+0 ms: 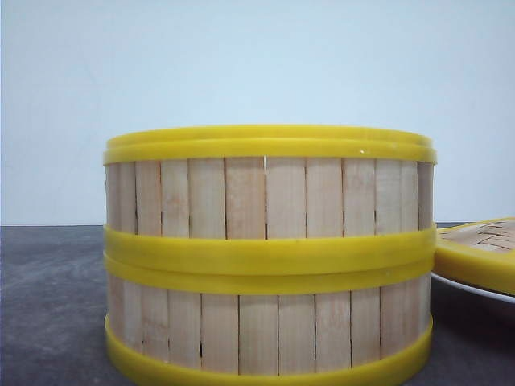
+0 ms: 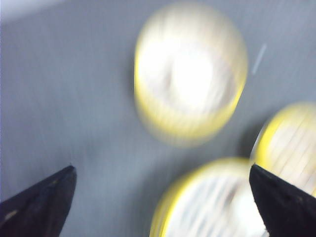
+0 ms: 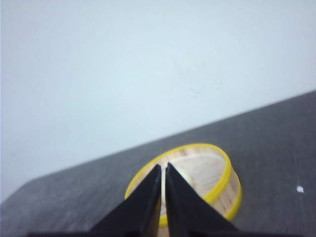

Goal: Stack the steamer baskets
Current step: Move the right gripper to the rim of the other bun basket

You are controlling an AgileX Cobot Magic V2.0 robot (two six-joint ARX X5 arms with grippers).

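The wide-open, empty left gripper (image 2: 160,197) hovers above several round yellow-rimmed bamboo-slat steamer pieces (image 2: 190,74), while the closed, empty right gripper (image 3: 163,173) idles.

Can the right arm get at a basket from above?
Probably yes. The right end effector is shut, empty and above the basket, which stands on the table with an open top and nothing between them. It must open first.
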